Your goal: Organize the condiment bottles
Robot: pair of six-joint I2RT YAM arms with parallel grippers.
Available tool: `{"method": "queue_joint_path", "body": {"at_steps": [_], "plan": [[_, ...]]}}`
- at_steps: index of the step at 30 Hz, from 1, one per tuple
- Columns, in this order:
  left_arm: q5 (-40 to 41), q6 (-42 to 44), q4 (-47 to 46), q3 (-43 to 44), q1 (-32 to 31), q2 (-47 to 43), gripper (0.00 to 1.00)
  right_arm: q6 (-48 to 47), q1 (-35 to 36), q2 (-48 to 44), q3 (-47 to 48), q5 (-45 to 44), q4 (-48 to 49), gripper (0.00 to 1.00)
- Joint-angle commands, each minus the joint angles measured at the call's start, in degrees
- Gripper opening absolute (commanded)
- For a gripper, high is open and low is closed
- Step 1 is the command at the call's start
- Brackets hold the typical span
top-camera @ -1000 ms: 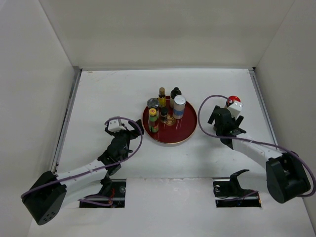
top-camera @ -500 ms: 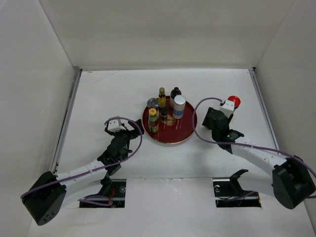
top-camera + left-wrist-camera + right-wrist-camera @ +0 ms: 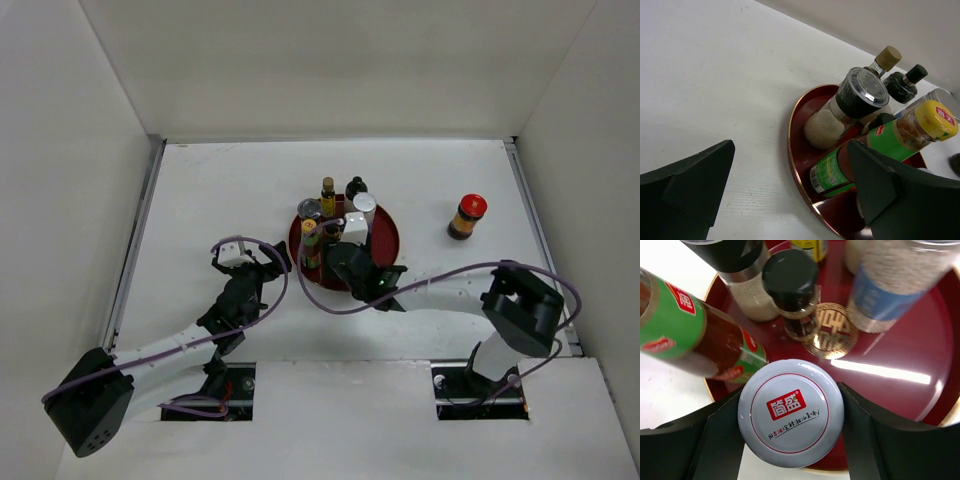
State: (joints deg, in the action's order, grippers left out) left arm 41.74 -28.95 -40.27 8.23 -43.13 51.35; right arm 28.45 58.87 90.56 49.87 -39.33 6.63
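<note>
The round dark-red tray [image 3: 386, 252] holds several condiment bottles: a yellow-capped, green-labelled one [image 3: 311, 243], a black-lidded shaker [image 3: 309, 209], a tan-capped bottle [image 3: 327, 195], a black bottle [image 3: 356, 188] and a silver-capped jar [image 3: 364, 207]. My right gripper [image 3: 343, 262] is shut on a white-capped jar [image 3: 790, 420] over the tray's near rim [image 3: 910, 355], beside a small black-capped bottle [image 3: 792, 285]. A red-capped bottle [image 3: 467, 216] stands alone on the table to the right. My left gripper [image 3: 262, 265] is open and empty, just left of the tray [image 3: 800, 115].
White walls enclose the table on the left, back and right. A gold emblem [image 3: 832, 337] marks the tray's middle. The right arm's purple cable [image 3: 440, 280] loops over the table near the tray's front.
My right arm has swung left from beside the red-capped bottle to the tray's near rim. The red-capped bottle stays standing on the table. The left arm has not moved.
</note>
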Motion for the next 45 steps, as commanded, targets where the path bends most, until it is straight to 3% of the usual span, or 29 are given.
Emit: {"method": "queue_joint_path", "body": {"at_steps": [1,3,6,13,15,19,23,27,40,41,45], "plan": [[-0.3,-0.6,-2.3,-0.4,0.1,-1.8,1.00,-1.6,0.1,2.6,5.3,-3.7,8.2,0.51],[-0.3,-0.6,-2.3,-0.5,0.4,-2.1,1.00,-1.2,0.2,3.9,5.2,-4.0,8.6,0.59],[-0.3,-0.6,-2.2,-0.5,0.0,-2.1,1.00,-0.1,0.8,3.5,4.3,-4.1,7.7,0.81],[-0.3,-0.6,-2.2,-0.8,0.1,-2.9,1.00,1.7,-0.5,-12.1,-4.6,-5.2,5.2,0.93],[-0.3,-0.6,-2.2,-0.8,0.2,-2.8,1.00,2.1,-4.5,-18.6,-8.5,-5.1,4.6,0.95],[-0.3,-0.6,-2.2,-0.6,-0.1,-2.3,1.00,1.0,-18.9,-28.8,-12.2,-5.4,-0.6,1.00],[-0.3,-0.7,-2.7,-0.4,0.1,-1.2,1.00,-3.0,-37.1,-29.8,-9.5,-3.3,-4.7,1.00],[-0.3,-0.7,-2.8,-0.3,0.1,-1.0,1.00,-6.6,-48.9,-21.6,-2.8,6.2,-7.6,1.00],[-0.5,-0.6,-2.5,-0.6,0.1,-1.5,1.00,-7.7,-54.9,-2.2,5.2,13.7,-4.6,1.00],[-0.5,-0.7,-2.5,-0.7,0.4,-1.4,1.00,-7.4,-55.0,-1.5,5.3,13.6,-4.6,0.98],[-0.4,-0.7,-2.2,-0.8,0.0,-2.2,1.00,-7.0,-54.6,-2.4,3.5,12.7,-3.0,0.69]]}}
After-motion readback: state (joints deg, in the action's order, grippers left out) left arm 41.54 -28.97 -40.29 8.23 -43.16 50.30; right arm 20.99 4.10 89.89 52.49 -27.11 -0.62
